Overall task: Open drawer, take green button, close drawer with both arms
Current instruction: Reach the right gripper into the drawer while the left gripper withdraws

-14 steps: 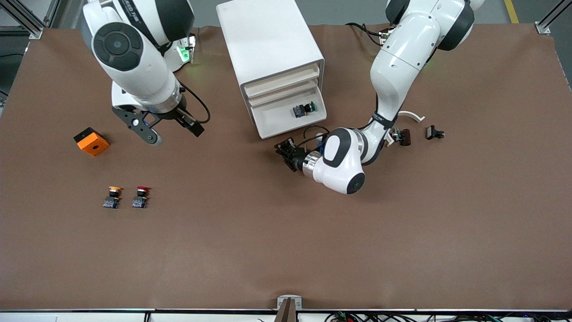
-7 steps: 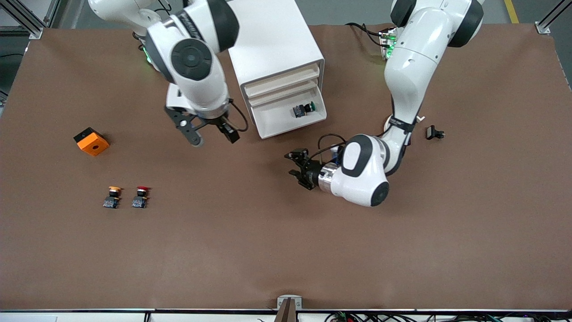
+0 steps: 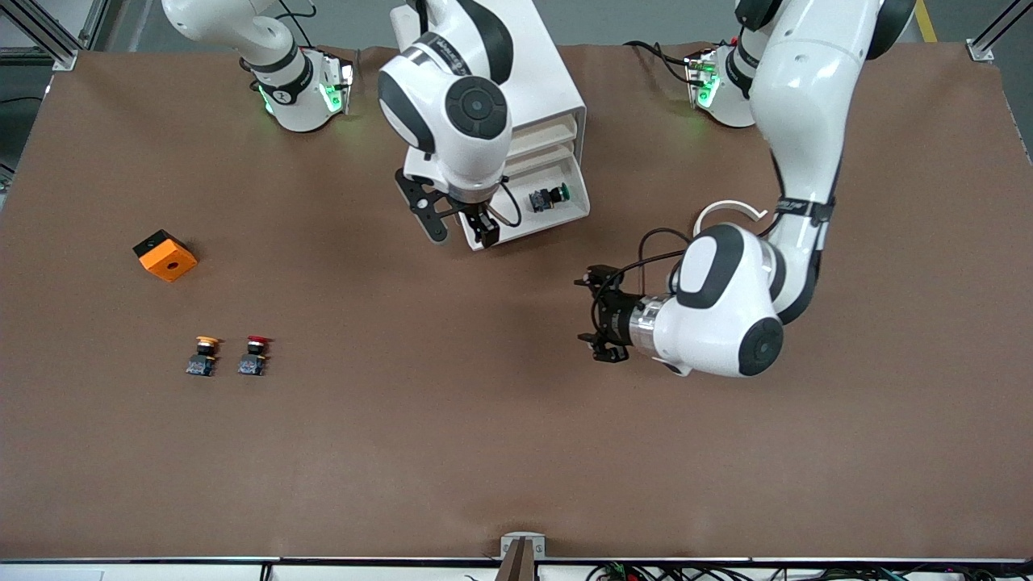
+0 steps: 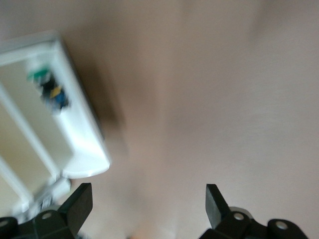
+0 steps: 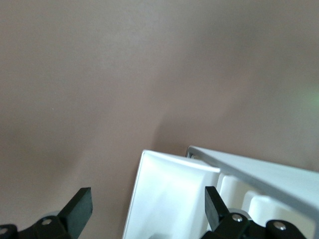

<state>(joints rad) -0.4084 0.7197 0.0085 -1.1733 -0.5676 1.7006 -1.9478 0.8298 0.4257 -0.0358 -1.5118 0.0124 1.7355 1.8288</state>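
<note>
Brown tabletop [image 3: 516,452]: one paper-covered surface, carrying everything in play.
Cabinet [image 3: 484,73]: one white box standing between the two arm bases, four drawers stacked in it.
Drawer [image 3: 557,219]: the lowest one, pulled out toward the front camera; the three above it sit pushed in.
Button [image 3: 549,197]: one green cap, lying on its side inside the open drawer, toward the left arm's end of it; the left wrist view catches it there too [image 4: 50,89].
Other buttons: two, side by side on the tabletop near the right arm's end, well apart from the cabinet, one orange-capped [image 3: 202,356] and one red-capped [image 3: 255,356].
Orange block [image 3: 165,255]: one, farther from the front camera than that pair.
Arms: two, both white with black bands.
Right tool [image 3: 458,227]: over the front corner of the open drawer at the right arm's end, fingers spread, nothing between them; its wrist view looks down on that drawer corner [image 5: 169,199].
Left tool [image 3: 595,316]: over bare tabletop, pointing down at a slant toward the right arm's end, fingers spread wide and empty, well apart from the drawer.
White curved piece [image 3: 730,211]: one, on the tabletop just beside the left arm's wrist.
</note>
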